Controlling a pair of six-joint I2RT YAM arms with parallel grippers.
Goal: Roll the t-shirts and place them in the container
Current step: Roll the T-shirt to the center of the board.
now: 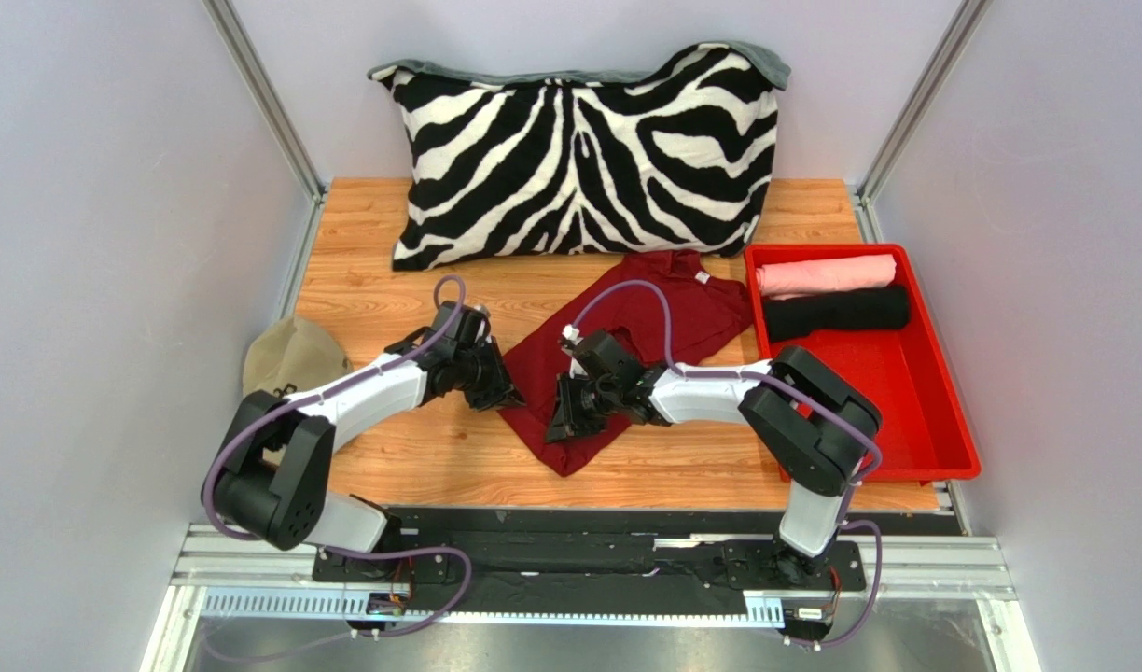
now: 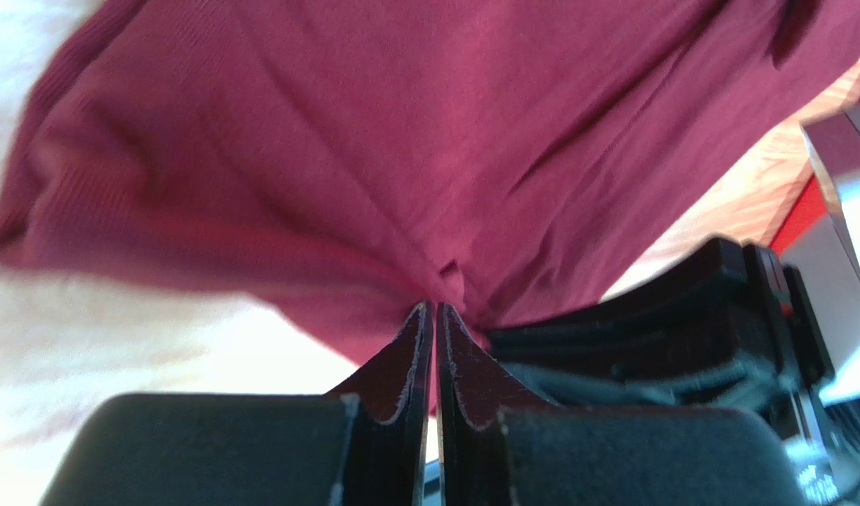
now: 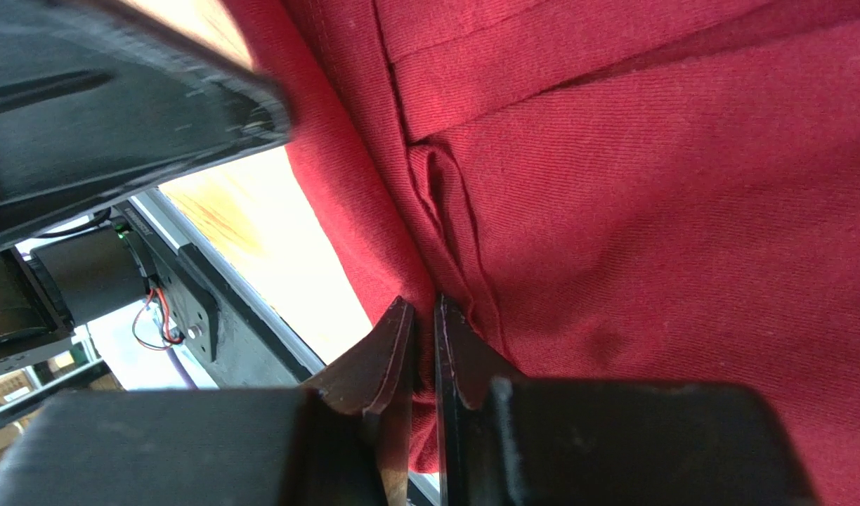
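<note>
- Above the table, the overhead camera shows a dark red soft-cloth t-shirt (image 1: 647, 315) lying spread on the light wooden tabletop (image 1: 395, 294), near the middle and slanting from far right to near left.
- Behind it, at the far edge, a large zebra-striped pillow (image 1: 584, 154) stands against the wall.
- On the right sits a shallow red plastic tray (image 1: 885, 406). At its far end lie a rolled pale pink t-shirt (image 1: 825, 273) and, just nearer, a rolled black t-shirt (image 1: 836, 311), side by side.
- At the left edge of the table rests a khaki cloth cap (image 1: 289, 357).
- Both arms reach in to the near left end of the dark red t-shirt: the left gripper (image 1: 496, 392) at its left edge, the right gripper (image 1: 563, 420) near its nearest corner, close together.
- From the left wrist camera, the left gripper (image 2: 435, 308) has its two fingers pressed together just above the dark red t-shirt (image 2: 403, 137), and creases fan out from the right gripper's pinch.
- From the right wrist camera, the right gripper (image 3: 422, 306) is clamped on the hemmed edge of the dark red t-shirt (image 3: 666, 211), with cloth running down between the fingers. Bright tabletop (image 3: 255, 232) shows to the left.
</note>
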